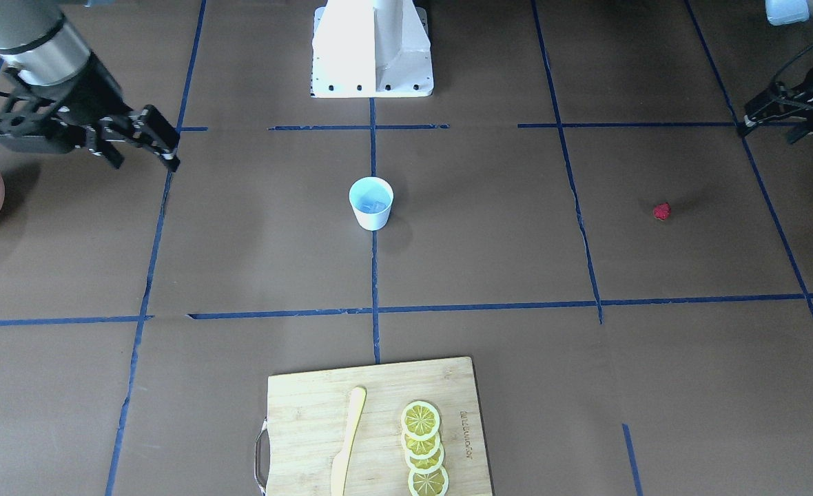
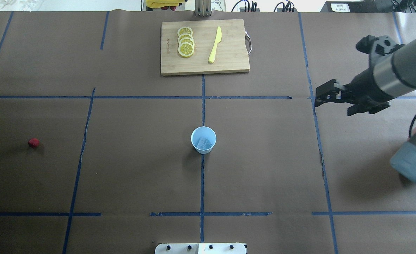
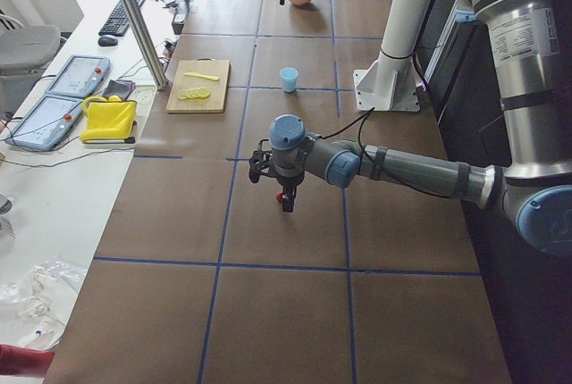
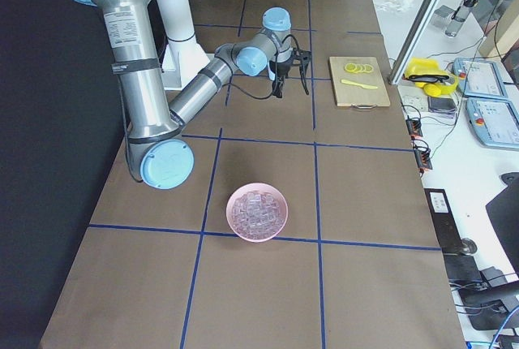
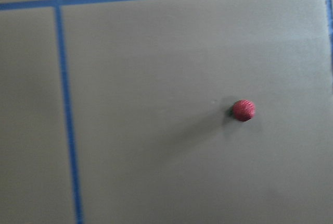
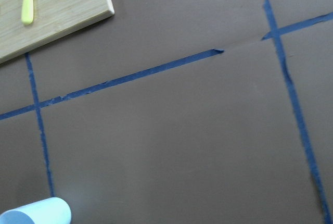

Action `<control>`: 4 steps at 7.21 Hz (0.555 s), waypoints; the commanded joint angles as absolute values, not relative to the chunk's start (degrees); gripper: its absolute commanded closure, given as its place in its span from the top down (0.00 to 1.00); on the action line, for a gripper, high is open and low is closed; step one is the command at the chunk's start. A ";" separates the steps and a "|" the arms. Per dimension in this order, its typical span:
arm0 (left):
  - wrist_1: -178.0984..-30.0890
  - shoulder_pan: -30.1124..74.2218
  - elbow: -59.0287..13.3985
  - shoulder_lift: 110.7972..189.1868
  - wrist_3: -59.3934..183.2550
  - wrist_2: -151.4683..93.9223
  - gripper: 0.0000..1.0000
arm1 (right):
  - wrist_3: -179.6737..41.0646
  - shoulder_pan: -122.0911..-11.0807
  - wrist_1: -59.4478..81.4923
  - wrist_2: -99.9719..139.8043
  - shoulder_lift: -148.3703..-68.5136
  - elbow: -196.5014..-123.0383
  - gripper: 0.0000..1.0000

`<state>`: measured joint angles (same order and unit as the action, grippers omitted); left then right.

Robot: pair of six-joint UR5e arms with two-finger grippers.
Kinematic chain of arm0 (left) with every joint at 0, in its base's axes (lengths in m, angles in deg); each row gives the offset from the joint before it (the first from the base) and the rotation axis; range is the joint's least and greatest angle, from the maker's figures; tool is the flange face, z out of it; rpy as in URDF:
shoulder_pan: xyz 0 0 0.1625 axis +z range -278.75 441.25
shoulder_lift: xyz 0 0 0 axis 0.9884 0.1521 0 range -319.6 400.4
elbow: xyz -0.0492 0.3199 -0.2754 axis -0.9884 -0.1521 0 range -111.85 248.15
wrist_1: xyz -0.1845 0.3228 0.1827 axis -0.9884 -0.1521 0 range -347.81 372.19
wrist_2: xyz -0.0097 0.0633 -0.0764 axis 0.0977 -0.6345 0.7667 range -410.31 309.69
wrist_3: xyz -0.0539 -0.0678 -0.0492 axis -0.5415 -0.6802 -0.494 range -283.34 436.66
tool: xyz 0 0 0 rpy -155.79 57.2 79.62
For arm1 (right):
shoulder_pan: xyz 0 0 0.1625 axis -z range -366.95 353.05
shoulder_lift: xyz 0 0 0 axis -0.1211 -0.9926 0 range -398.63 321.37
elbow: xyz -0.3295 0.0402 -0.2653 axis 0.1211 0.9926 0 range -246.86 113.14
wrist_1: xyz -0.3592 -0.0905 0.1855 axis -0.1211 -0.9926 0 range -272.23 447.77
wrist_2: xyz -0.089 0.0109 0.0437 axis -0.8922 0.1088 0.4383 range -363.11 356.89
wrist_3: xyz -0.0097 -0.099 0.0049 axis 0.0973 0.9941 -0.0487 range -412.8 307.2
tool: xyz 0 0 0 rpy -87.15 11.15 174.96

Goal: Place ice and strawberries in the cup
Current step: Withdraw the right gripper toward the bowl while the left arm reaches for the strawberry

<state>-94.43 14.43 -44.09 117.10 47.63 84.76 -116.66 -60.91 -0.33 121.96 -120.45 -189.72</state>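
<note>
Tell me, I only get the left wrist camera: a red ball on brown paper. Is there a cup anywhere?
Observer: Yes, a white cup stands at the middle of the table, far to the robot's right of that strawberry.
Visitor: Anything in it?
Observer: Ice cubes lie at its bottom.
Visitor: Any more ice around?
Observer: A pink bowl full of it sits near the robot's right end.

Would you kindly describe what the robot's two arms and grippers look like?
Both are silver-grey tubes with light blue caps at the rounded joints. The right arm ends in a black two-finger right gripper; the left gripper is black too. A black cable loops beside the left arm, whose upright segment bears a small printed label.
</note>
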 commanded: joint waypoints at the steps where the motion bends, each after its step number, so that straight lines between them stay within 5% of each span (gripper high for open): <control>1: -100.13 26.53 -38.40 124.56 35.40 74.19 0.99 | -99.63 -70.47 -0.30 127.66 -128.96 -190.09 1.00; 4: -100.23 30.18 -33.04 129.67 31.77 69.76 1.00 | -97.63 -71.03 -0.12 127.59 -130.04 -189.73 1.00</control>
<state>-100.07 28.73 -35.88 127.28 33.71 70.71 -98.27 -70.77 -0.21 127.49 -129.69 -189.81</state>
